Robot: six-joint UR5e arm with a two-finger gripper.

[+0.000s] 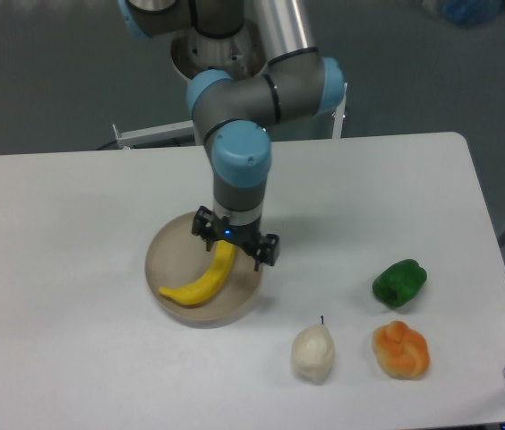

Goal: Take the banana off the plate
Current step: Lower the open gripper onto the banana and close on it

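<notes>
From my seat the gripper [235, 249] sits over the upper right part of the plate [165, 253], w/ its two fingers spread wide, one toward the plate's top and the other out near its right rim. I see nothing held between them. The upper end of the banana [204, 279] runs under the gripper body, so I can't tell whether a finger touches the fruit or just hangs above it; the view is from above and gives me no height. The banana lies flat on the plate, long axis on a diagonal from lower left to upper right. Its lower left tip reaches close to the plate's left rim, the curve bows toward the lower right, and the upper end is hidden beneath the wrist. The finger line runs upper left to lower right, roughly across the banana's axis. The arm [239, 157] comes down from the base at the top of the view, blue-capped joint right above the gripper. On the white table [55, 269], well apart from the plate to the right, I have a green pepper [399, 282], an orange lumpy bread roll just below it, and a pale pear-like fruit [313, 352] beside that, to the left.
</notes>
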